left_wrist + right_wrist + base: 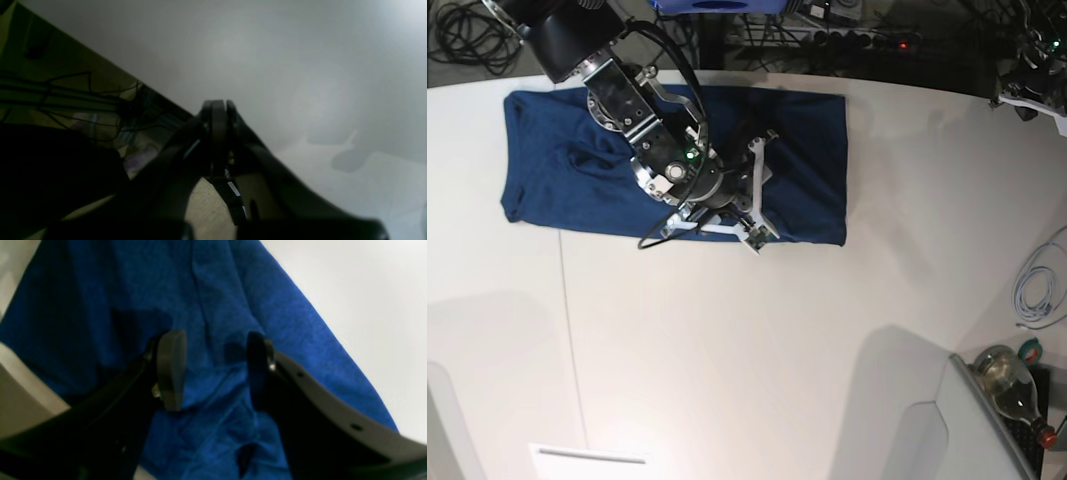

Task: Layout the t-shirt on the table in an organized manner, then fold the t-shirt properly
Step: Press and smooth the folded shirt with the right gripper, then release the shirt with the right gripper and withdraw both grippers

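Right gripper (215, 370) is standing partly open above the t-shirt (547, 160), its two pads (171, 368) apart with blue fabric showing between them and nothing clamped. Left gripper (218, 111) is sitting fully closed, holding nothing, near the edge of the surface (300, 66). One t-shirt is lying as a long band along the far edge of the surface (757, 340), its right edge straight. Bare white surface is lying open on the near side of it. One cable (1039, 288) is resting at the right.
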Tool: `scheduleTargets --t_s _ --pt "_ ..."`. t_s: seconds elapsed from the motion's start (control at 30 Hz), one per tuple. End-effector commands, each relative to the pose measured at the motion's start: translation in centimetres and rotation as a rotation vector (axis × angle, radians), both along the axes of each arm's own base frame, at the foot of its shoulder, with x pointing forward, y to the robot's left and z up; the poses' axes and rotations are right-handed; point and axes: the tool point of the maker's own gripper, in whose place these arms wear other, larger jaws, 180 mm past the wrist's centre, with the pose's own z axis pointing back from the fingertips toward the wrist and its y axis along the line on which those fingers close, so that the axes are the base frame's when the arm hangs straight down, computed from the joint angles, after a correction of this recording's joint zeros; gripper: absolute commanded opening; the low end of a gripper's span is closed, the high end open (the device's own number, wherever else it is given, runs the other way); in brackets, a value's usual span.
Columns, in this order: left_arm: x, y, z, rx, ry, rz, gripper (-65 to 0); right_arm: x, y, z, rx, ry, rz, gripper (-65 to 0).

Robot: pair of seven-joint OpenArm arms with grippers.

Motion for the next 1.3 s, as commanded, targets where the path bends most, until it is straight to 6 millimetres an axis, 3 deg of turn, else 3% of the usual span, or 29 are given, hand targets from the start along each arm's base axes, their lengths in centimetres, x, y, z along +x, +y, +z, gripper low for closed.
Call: scheduleTargets --t_s 0.0,0.13,0.27,0.3,0.5,0.73,0.97,1.17,1.27 --pt "0.4 0.8 1.1 0.032 -0.021 -0.007 -65.0 1.2 0.0 0.8 0.01 -0.035 -0.015 -37.8" --pt "0.5 0.8 1.1 0.032 -0.023 -0.007 -65.0 0.9 -0.4 -0.2 -0.008 -0.012 -0.019 -42.0" --pt "0.5 0.8 1.1 0.032 -0.024 -0.007 -65.0 1.1 -0.3 -0.2 0.002 -0.023 -0.02 -62.1" --pt "0.5 0.8 1.1 0.032 -0.024 -0.007 -65.0 1.1 -0.4 -0.1 0.001 -0.024 -0.02 -64.5" --pt "0.4 0.8 1.1 0.032 -0.021 -0.007 -65.0 2.3 -0.1 1.6 0.02 -0.071 -0.018 -64.8" --pt "0.3 0.8 1.1 0.032 -0.02 -0.007 -65.0 4.7 -1.5 2.5 -0.028 -0.102 -0.023 -64.8" --pt "0.3 0.8 1.1 0.032 -0.02 -0.007 -65.0 4.6 -2.9 -0.2 -0.087 -0.041 -0.036 -64.8" --pt "0.3 0.8 1.1 0.032 -0.02 -0.007 -65.0 5.6 -3.8 0.0 -0.065 -0.056 -0.086 -64.7" --pt "0.3 0.8 1.1 0.032 -0.02 -0.007 -65.0 5.9 -4.6 0.1 -0.063 -0.047 -0.121 -56.9"
